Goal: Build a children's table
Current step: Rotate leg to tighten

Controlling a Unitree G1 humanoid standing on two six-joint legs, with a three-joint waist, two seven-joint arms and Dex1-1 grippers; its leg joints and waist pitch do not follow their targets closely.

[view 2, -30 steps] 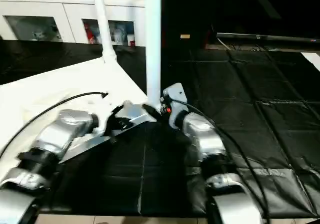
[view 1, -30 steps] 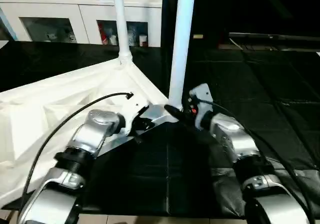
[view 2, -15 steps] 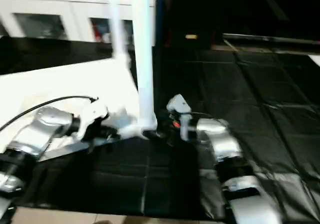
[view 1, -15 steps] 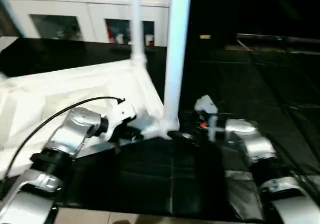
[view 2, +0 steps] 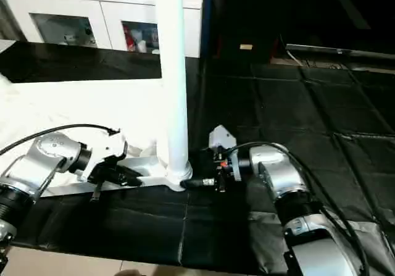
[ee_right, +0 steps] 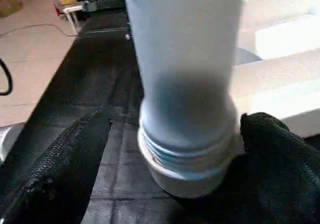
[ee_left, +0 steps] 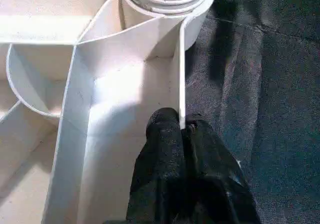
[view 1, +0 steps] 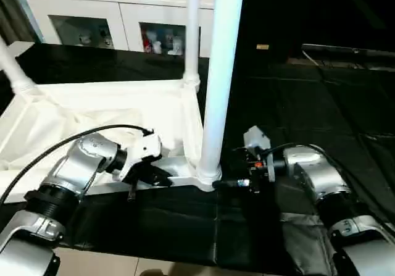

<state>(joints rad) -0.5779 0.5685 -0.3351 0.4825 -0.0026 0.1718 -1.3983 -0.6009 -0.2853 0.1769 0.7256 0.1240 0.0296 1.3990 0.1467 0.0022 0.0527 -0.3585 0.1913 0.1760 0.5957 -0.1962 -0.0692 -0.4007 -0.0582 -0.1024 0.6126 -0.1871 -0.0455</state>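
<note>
The tabletop (view 1: 92,112) is lying upside down on the black mat (view 1: 321,115), ribbed underside up, and everything else here is placed relative to it.

At its far left corner a leg (view 1: 11,69) can be seen standing up in its socket. Along the near edge, the left gripper (ee_left: 181,126) is clamped tight on the thin rim wall, one black finger on either side of it, just beside the near right corner. A black cable (view 1: 68,143) is looped over the left forearm above the tabletop.

At the far right corner another leg (view 1: 192,35) is planted upright. At the near right corner the big leg (view 1: 219,72) is seated in its socket (view 1: 207,178), threaded collar showing at the base.

Just right of that corner, the right gripper (ee_right: 187,149) is spread wide, its fingers (ee_right: 65,154) set either side of the leg's base and not squeezing it, so nothing is grasped there.

Behind the tabletop a white cabinet (view 1: 92,23) with glass doors is parked against the back.
</note>
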